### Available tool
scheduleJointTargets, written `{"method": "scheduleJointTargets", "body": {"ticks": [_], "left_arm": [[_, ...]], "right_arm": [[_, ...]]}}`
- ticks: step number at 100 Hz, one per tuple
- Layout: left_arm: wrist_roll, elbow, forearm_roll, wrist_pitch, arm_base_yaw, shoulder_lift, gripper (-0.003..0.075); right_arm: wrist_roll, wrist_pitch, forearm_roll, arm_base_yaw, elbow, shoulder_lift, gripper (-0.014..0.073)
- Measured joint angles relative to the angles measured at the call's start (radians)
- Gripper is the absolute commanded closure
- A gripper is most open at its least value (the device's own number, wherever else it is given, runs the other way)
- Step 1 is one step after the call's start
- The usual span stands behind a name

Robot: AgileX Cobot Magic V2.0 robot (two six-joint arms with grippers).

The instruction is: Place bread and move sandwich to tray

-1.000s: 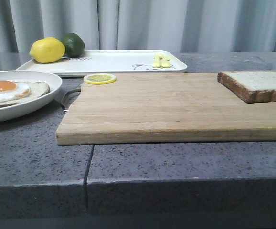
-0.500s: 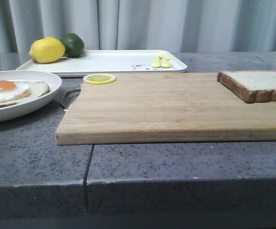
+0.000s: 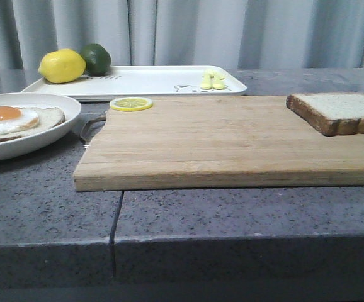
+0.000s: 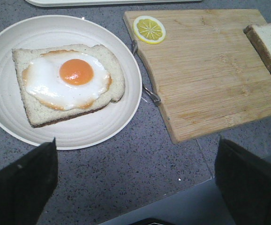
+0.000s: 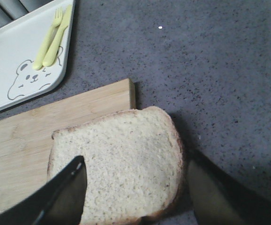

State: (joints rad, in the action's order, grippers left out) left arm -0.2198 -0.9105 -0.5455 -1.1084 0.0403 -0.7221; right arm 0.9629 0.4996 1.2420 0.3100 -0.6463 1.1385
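No change vs earlier front frames. Left gripper (image 4: 135,187) hangs w/ fingers spread above egg-topped sandwich on round white plate (image 4: 63,79). Right gripper (image 5: 135,197), also spread, straddles thick pale brown-crusted bread slice (image 5: 121,159) on wooden cutting board (image 3: 232,141). White rectangular tray (image 3: 144,80) behind. Front view shows no arms.

I see a wooden cutting board (image 3: 232,141) lying flat on the speckled grey countertop (image 3: 50,207), with a metal handle (image 4: 147,91) at its left end. A round lemon slice (image 3: 131,104) sits on the board's far left corner. Farther back, a whole lemon (image 3: 62,66) and a dark green lime (image 3: 97,58) rest side by side, touching. A pale yellow fork and knife (image 5: 52,36) lie together, and grey curtains (image 3: 188,31) hang behind everything
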Motion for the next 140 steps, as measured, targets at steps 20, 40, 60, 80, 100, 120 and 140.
{"method": "scheduleJointTargets", "body": {"ticks": [20,40,60,80,100,120,140], "left_arm": [[0.000,0.000,0.000,0.000,0.000,0.000,0.0102],[0.000,0.000,0.000,0.000,0.000,0.000,0.0102],[0.000,0.000,0.000,0.000,0.000,0.000,0.0102],[0.000,0.000,0.000,0.000,0.000,0.000,0.0102],[0.000,0.000,0.000,0.000,0.000,0.000,0.0102],[0.000,0.000,0.000,0.000,0.000,0.000,0.0102],[0.000,0.000,0.000,0.000,0.000,0.000,0.0102]], "right_arm": [[0.077,-0.007,0.075,0.000,0.000,0.084,0.0120],[0.143,-0.019,0.144,0.000,0.000,0.143,0.0120],[0.159,-0.023,0.156,0.000,0.000,0.176,0.0120],[0.159,-0.033,0.156,0.000,0.000,0.176,0.0120],[0.173,-0.036,0.196,0.000,0.000,0.176,0.0120],[0.183,-0.036,0.211,0.000,0.000,0.183,0.0120],[0.183,-0.012,0.215,0.000,0.000,0.226,0.0120]]}}
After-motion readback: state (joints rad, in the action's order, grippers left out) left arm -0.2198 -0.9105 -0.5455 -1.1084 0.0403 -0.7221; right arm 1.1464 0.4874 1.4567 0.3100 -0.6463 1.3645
